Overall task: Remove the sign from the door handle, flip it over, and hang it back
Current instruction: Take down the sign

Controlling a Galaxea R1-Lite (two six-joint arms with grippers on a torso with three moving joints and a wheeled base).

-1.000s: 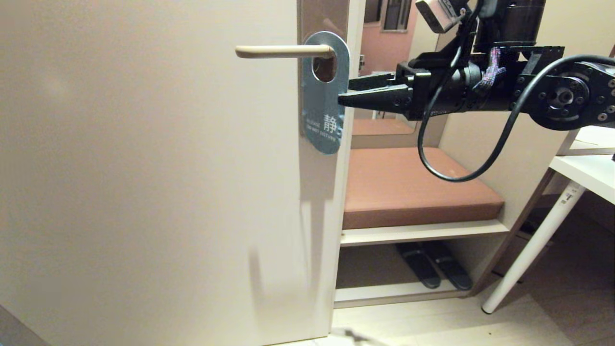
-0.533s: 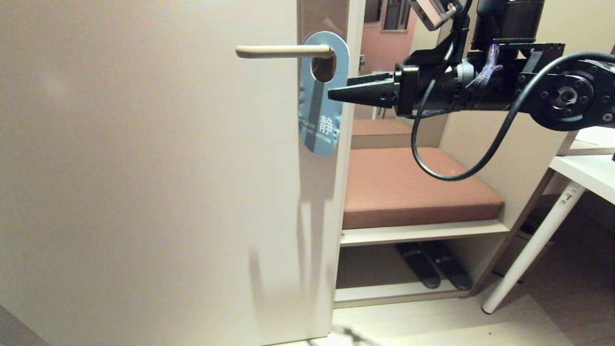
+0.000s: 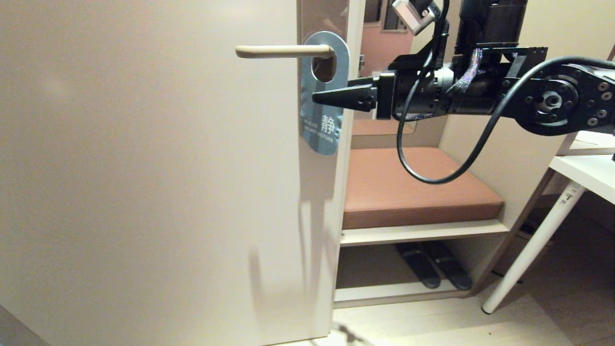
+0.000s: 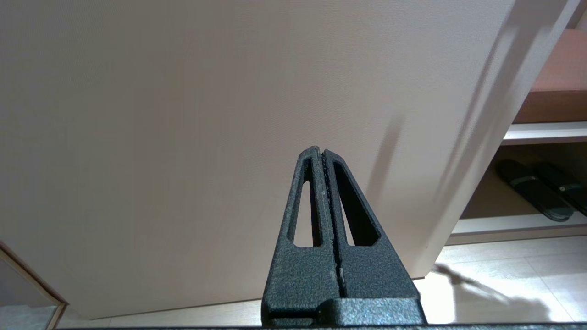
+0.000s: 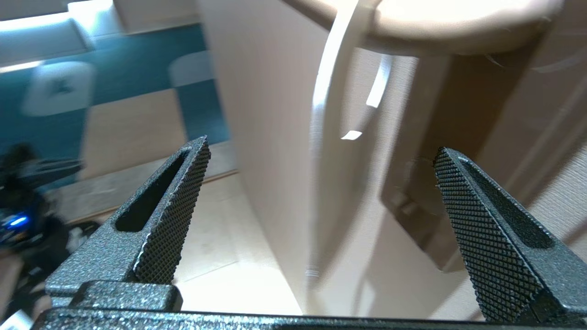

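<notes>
The sign (image 3: 321,126) hangs blue face out by its round hole on the cream door handle (image 3: 281,51), in front of the brownish backplate (image 3: 322,17). My right gripper (image 3: 325,95) reaches in level from the right and is open. Its near finger lies across the sign's blue face, and the far finger's tip is hidden behind the card. In the right wrist view the sign (image 5: 321,137) shows edge-on between the wide-apart fingers (image 5: 174,206), under the door handle (image 5: 458,23). My left gripper (image 4: 323,153) is shut and empty, low down facing the door (image 4: 183,114).
Right of the door's edge stands a bench with a brown cushion (image 3: 418,187). Dark slippers (image 3: 435,269) lie on the shelf below it. A white table (image 3: 588,175) with a slanted leg stands at the far right. The right arm's cable loops below the wrist.
My right gripper has moved left from beside the sign's edge until its open fingers straddle the card. The sign swung slightly. The left arm has not moved.
</notes>
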